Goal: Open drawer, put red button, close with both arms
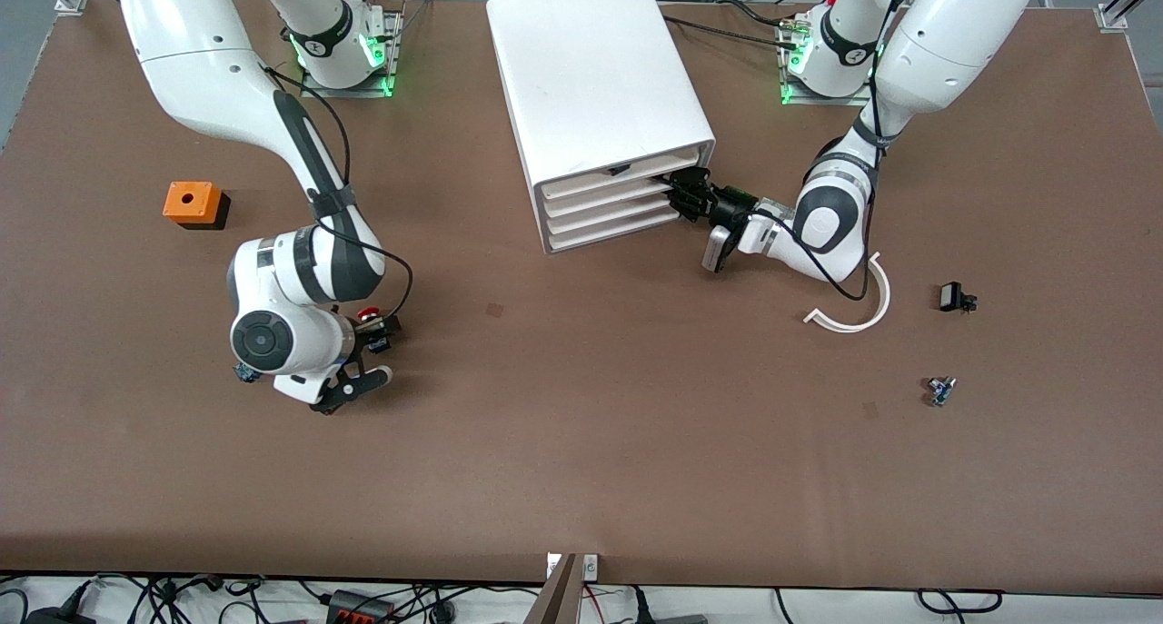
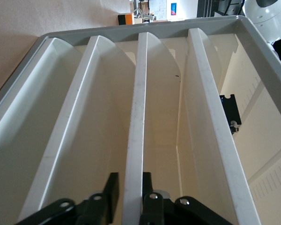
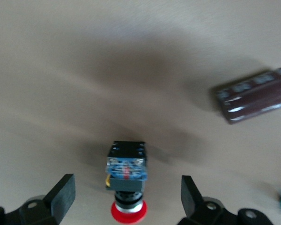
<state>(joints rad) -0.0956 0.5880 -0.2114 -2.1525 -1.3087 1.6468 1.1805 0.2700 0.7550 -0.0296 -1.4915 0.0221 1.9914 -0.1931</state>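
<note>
Straddling the red button [image 3: 126, 180], right end effector [image 3: 126, 197] fingers spread

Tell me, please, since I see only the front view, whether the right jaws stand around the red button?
Observer: Yes. The right gripper has its jaws open, and the button lies on the table between them, touching neither.
Operator: Which way does its cap point?
Observer: Toward the gripper; the black body points away.
Operator: And the left gripper?
Observer: It is centred on the edge of one drawer front.
</note>
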